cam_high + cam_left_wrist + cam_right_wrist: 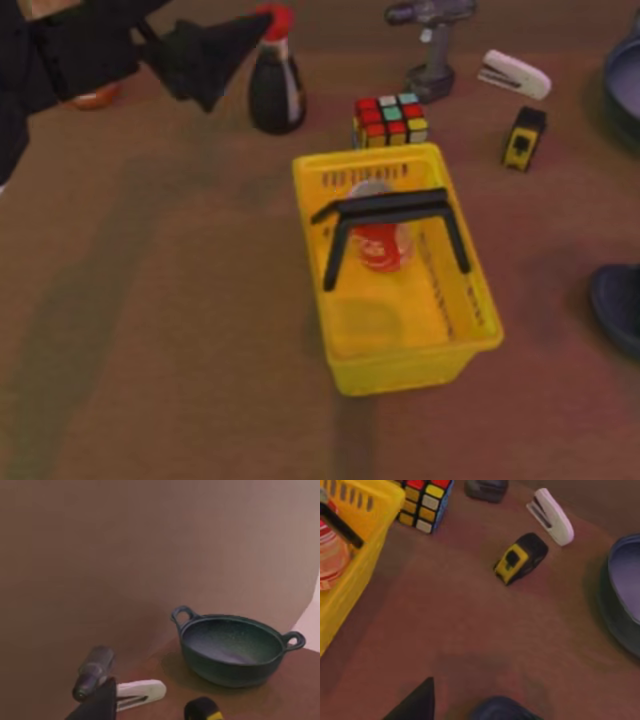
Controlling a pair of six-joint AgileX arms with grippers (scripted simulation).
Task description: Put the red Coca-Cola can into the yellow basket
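The red Coca-Cola can (378,243) is inside the yellow basket (400,372), under its black handles (390,208), with its silver top toward the far end. No gripper touches it. The right wrist view shows part of the can (329,555) behind the basket wall (367,515). My left gripper (240,62) is raised at the far left, beside the soy-sauce bottle (276,92), open and holding nothing. Of my right gripper (470,715) only one dark finger (417,705) shows, far off centre. It hovers over the table to the right of the basket.
Behind the basket are a Rubik's cube (390,120), a drill (432,45), a white stapler (515,73) and a yellow-black tape measure (523,137). A dark two-handled pot (232,650) stands at the far right. A dark blue object (618,305) lies at the right edge.
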